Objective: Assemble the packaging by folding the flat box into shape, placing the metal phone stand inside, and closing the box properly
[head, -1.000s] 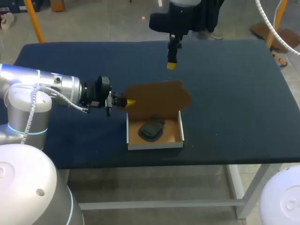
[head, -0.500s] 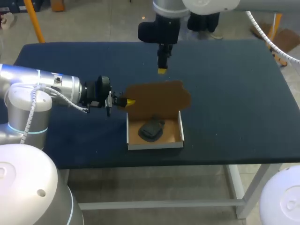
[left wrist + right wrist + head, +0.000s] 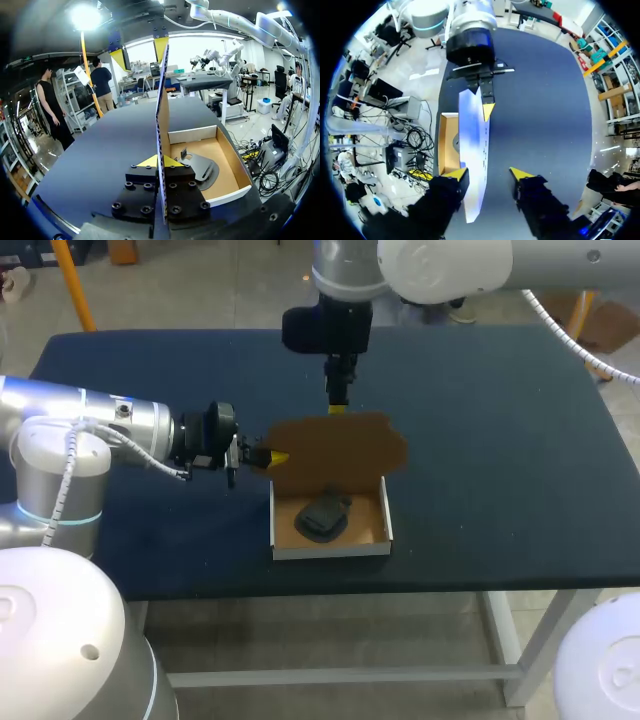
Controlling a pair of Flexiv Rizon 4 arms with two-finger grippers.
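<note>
The cardboard box [image 3: 331,536] stands open near the table's front edge, with the dark metal phone stand [image 3: 325,515] lying inside it. Its brown lid [image 3: 345,445] stands upright along the back wall. My left gripper [image 3: 273,456] is shut on the lid's left edge; in the left wrist view the lid [image 3: 162,110] runs edge-on between the yellow tips of the left gripper [image 3: 160,161], with the phone stand [image 3: 201,167] in the tray beside it. My right gripper [image 3: 337,407] hangs open just above the lid's top edge. From the right wrist, the lid [image 3: 472,145] lies under the right gripper [image 3: 489,174], close to one finger.
The dark blue table [image 3: 500,440] is bare to the right of the box and behind the lid. The box sits close to the front edge. My right arm comes in over the table's far edge.
My right gripper has moved left and down from the far side to just above the lid's top edge. The left gripper, lid and box have not moved.
</note>
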